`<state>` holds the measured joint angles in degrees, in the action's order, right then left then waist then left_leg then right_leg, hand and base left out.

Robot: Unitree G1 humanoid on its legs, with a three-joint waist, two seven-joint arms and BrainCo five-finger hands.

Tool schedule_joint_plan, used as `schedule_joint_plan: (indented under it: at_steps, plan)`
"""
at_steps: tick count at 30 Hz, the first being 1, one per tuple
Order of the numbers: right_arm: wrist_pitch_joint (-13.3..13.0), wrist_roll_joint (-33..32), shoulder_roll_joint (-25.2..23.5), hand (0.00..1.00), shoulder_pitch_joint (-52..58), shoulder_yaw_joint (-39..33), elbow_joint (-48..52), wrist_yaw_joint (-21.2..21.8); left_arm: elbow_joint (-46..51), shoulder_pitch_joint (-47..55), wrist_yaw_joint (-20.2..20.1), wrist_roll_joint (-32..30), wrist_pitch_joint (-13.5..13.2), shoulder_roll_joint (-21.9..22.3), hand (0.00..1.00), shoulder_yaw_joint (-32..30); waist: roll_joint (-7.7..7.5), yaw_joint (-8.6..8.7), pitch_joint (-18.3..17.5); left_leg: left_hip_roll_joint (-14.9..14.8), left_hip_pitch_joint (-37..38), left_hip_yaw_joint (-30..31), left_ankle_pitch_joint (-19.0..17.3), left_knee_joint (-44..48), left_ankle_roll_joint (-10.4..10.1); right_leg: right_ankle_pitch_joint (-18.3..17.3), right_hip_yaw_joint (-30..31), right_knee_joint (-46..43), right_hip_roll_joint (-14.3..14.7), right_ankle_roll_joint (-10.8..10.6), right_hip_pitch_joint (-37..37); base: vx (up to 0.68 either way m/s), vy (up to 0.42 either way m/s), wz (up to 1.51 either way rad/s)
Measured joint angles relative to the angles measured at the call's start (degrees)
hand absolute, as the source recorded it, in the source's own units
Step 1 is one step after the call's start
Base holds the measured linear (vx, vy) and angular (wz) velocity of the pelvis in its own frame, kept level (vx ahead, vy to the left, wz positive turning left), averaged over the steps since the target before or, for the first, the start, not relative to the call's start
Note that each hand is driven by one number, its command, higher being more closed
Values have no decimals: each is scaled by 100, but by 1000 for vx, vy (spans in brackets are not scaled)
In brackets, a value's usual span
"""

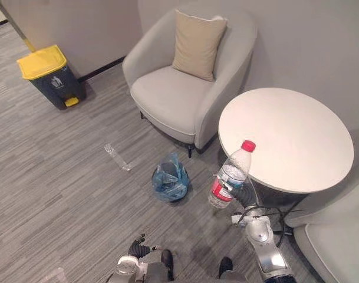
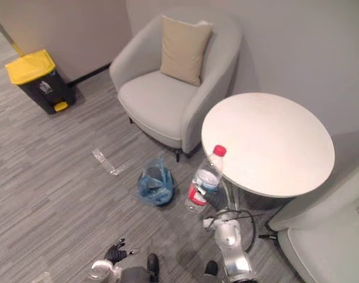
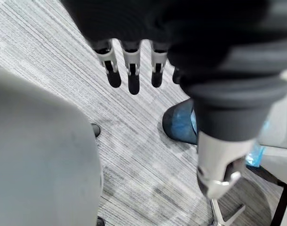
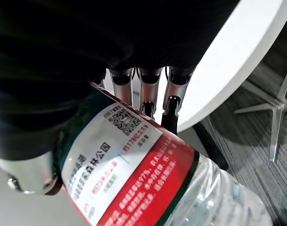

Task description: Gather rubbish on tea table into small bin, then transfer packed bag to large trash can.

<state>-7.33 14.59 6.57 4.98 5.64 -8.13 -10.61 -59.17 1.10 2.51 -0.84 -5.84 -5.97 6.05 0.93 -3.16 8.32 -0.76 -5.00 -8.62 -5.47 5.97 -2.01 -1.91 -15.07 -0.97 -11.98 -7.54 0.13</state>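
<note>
Left eye view: the right hand (image 1: 245, 194) holds the bottle (image 1: 231, 175) tilted, just beside the table (image 1: 297, 135) edge and near the small bin (image 1: 170, 180) on the floor.
Left wrist view: the left hand (image 3: 132, 70) is empty, fingers straight.
Right wrist view: the fingers (image 4: 145, 87) wrap the label. Treat the bottle as light, thin-walled and slippery. Grip the labelled waist without crushing it.

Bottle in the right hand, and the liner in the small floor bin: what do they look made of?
The bottle, held in the right hand, looks like thin clear plastic: glossy, see-through walls, a red cap and a printed red-and-white film label. The liner is probably thin blue plastic film: crinkled, semi-translucent, bunched at the rim.
</note>
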Motion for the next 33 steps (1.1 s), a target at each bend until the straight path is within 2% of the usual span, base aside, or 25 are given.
schedule_joint_plan:
  at_steps: [3, 5, 6, 8, 9, 10, 12, 14, 15, 16, 17, 18, 19, 21, 22, 23, 24, 25, 27, 28, 29, 30, 31, 33]
  plan:
    - [14, 6, 5, 100, -12, 29, -206, 25, 11, 0, -5, -5, -5, 7, 0, -55, -14, -14, 9, 18, -107, 31, -311, 366, 28, -359, -4, -416, -92, -113, -73, 91, 25, 10]
    - [16, 17, 31, 100, -7, 54, -209, 51, 20, 0, 0, -3, -10, -2, 0, -57, -32, 3, 23, 65, -206, 166, -761, 916, 67, -634, 26, -1173, -262, -217, -165, 162, 57, 21]
    - [17, 21, 39, 100, -3, 56, -209, 54, 9, 2, 3, -4, -8, 2, 0, -52, -32, 7, 25, 71, -196, 207, -824, 977, 80, -664, 72, -1408, -290, -225, -218, 200, 81, 41]
    - [17, 57, 70, 100, 12, 54, -203, 52, -11, 20, 6, -5, -8, -1, 0, -42, 9, 64, 25, 69, -116, 475, -956, 1105, 133, -595, 420, -2595, -308, -112, -597, 224, 86, 60]
    - [16, 61, 84, 100, 9, 57, -194, 55, -1, 20, 16, 1, -8, -10, 0, -61, -7, 106, 68, 69, 67, 694, -1009, 1085, 188, -377, 769, -3615, -282, 247, -983, 233, 42, 86]
    - [13, 67, 61, 100, 25, 47, -202, 65, 0, 20, 41, -3, -2, -14, 0, -52, 4, 149, 118, 16, 198, 910, -1047, 1031, 239, -821, 1071, -3996, -92, 254, -1227, 303, -16, 92]
    - [-3, 69, 70, 100, 5, 162, -202, 99, -11, 10, 108, -1, 0, -29, 0, -63, -41, 175, 131, -61, 443, 1149, -1052, 843, 250, -1226, 1274, -3669, 426, 336, -1474, 349, -108, 85]
    - [-26, 68, 80, 100, -19, 169, -219, 108, -24, 11, 110, -4, -1, -21, 0, -61, -10, 203, 153, -130, 615, 1381, -1049, 659, 244, -1164, 1278, -2873, 835, 400, -1728, 375, -142, 82]
    - [-28, 67, 86, 100, -4, 158, -242, 107, -63, 17, 108, -5, -1, -25, 0, -61, -45, 253, 136, -116, 680, 1495, -1070, 600, 200, -807, 1299, -2112, 1018, 433, -1788, 369, -153, 100]
    - [-27, 66, 92, 100, 40, 129, -241, 103, -109, 11, 104, -9, -1, -36, 0, -63, -139, 291, 118, -33, 755, 1635, -1148, 616, 80, 28, 1390, -1472, 1059, 595, -1752, 466, -194, 102]
    - [-9, 62, 215, 100, 32, 87, -288, 100, -168, -31, 115, -13, 24, 52, 0, -66, 70, 322, 142, -148, 824, 1762, -1221, 625, -15, 80, 1219, -1579, 1123, 713, -1664, 398, -127, 73]
    - [20, 62, 328, 100, 3, 61, -297, 105, -155, -11, 109, -40, 0, 136, 0, -66, 240, 262, 122, -288, 787, 1780, -1202, 679, -56, 49, 1110, -1554, 1176, 765, -1616, 447, -136, 45]
    - [21, 62, 375, 100, -20, 16, -291, 106, -154, -18, 114, -56, 1, 168, 0, -71, 289, 272, 112, -341, 776, 1782, -1140, 694, -161, -28, 1003, -1558, 1185, 862, -1575, 344, -89, 32]
    - [21, 52, 359, 100, -20, -160, -262, 99, -162, -27, 111, -98, 6, 186, 0, -67, 288, 321, 116, -402, 720, 1775, -1004, 964, -380, -75, 831, -1419, 1190, 914, -1294, 283, -86, 51]
    - [21, 52, 361, 100, 12, -212, -262, 96, -160, -28, 112, -133, 5, 186, 0, -69, 280, 333, 120, -396, 679, 1760, -975, 1158, -428, -75, 806, -1334, 1187, 914, -1160, 290, -52, 71]
    - [21, 50, 370, 100, 94, -300, -262, 74, -135, -20, 115, -137, 0, 162, 0, -79, 219, 329, 149, -348, 464, 1559, -854, 2066, -544, -75, 799, -1038, 1129, 914, -684, 240, -3, 51]
    - [19, 48, 370, 100, 92, -305, -264, 61, -104, -15, 121, -136, -3, 142, 0, -115, 164, 306, 172, -384, 290, 1290, -902, 2442, -469, -75, 823, -906, 1079, 915, -478, 241, 38, 39]
    - [16, 47, 390, 100, 7, -309, -262, 39, -83, -11, 130, -135, -6, 117, 0, -134, 153, 285, 166, -550, 73, 756, -1112, 2740, -365, -75, 856, -771, 1031, 915, -284, 155, 63, 9]
    - [10, 44, 384, 100, -70, -305, -263, 31, -37, -12, 127, -136, 0, 122, 0, -177, 117, 273, 189, -729, -154, 307, -1212, 2546, -314, -78, 909, -663, 957, 909, -194, 98, 126, -6]
    - [10, 43, 363, 100, -146, -310, -263, 29, 2, -10, 126, -141, 1, 119, 0, -168, 161, 266, 165, -801, -273, 152, -1170, 2054, -275, -130, 940, -677, 890, 802, -192, 70, 176, -8]
    - [10, 43, 366, 100, -137, -311, -263, 29, 1, -6, 126, -142, 1, 127, 0, -160, 193, 269, 149, -839, -293, 123, -1042, 1778, -268, -143, 939, -682, 883, 767, -191, 59, 226, -11]
    - [23, 45, 417, 100, -83, -325, -308, 17, 9, 14, 115, -145, 4, 184, 0, -179, 233, 274, 130, -852, -248, 123, -598, 1321, -451, -251, 1002, -670, 915, 508, -160, 59, 221, -10]
    - [65, 55, 340, 100, -16, -255, -347, 19, 12, 13, 128, -177, -3, 104, 0, -131, 130, 236, 104, -677, -160, 97, -558, 1222, -396, -236, 1117, -616, 781, 431, -138, 54, 221, -7]
    - [66, 60, 238, 100, 56, -214, -347, 41, 10, 7, 121, -195, 2, 16, 0, -12, 43, 280, 70, -482, -88, 36, -514, 1123, -323, -222, 1184, -552, 587, 324, -87, 27, 206, -2]
